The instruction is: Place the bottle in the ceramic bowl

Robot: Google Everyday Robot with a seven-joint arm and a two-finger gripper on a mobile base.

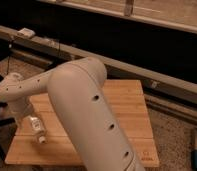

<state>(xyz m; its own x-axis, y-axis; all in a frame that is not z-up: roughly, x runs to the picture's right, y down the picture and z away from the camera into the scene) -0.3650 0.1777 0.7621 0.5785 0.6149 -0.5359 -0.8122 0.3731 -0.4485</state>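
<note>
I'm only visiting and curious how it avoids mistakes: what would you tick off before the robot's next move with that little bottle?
1. Bottle found: ok. The bottle lies on the wooden table, near its left edge.
2. Gripper close to the bottle: ok. The gripper is at the arm's left end, right by the bottle's far end.
3. Hold on the bottle: cannot tell. The contact point is hidden.
4. Ceramic bowl found: cannot tell. It is not visible, and the arm covers the table's middle.
5. Free path to the ceramic bowl: cannot tell, for the same reason.
</note>
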